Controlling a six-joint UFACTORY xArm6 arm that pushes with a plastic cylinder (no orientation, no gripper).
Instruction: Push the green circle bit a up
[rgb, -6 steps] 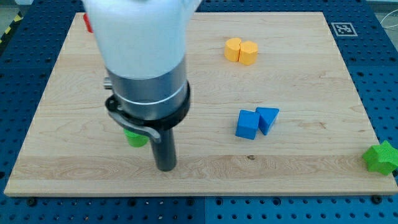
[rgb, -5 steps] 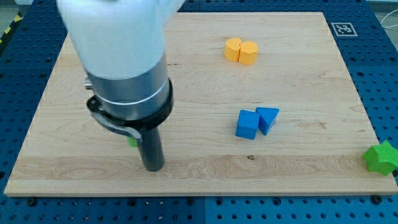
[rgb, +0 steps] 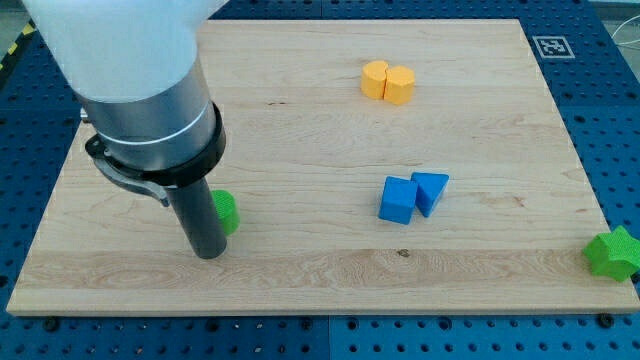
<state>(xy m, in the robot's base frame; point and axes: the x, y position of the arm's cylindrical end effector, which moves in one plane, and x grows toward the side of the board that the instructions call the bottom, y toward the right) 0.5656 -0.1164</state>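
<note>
The green circle block (rgb: 227, 212) lies on the wooden board (rgb: 320, 120) at the lower left, partly hidden behind my rod. My tip (rgb: 208, 251) rests on the board just left of and slightly below the green circle, touching or nearly touching its left side. The arm's white and grey body fills the view's upper left and hides the board there.
Two yellow blocks (rgb: 388, 82) sit side by side near the top centre. A blue cube (rgb: 398, 200) and a blue triangle (rgb: 431, 190) touch right of centre. A green star block (rgb: 614, 254) lies on the board's right edge, near the lower right corner. A marker tag (rgb: 551, 46) is at the top right.
My rod has moved left across the board. The green circle, mostly hidden behind the rod before, now shows on its right side.
</note>
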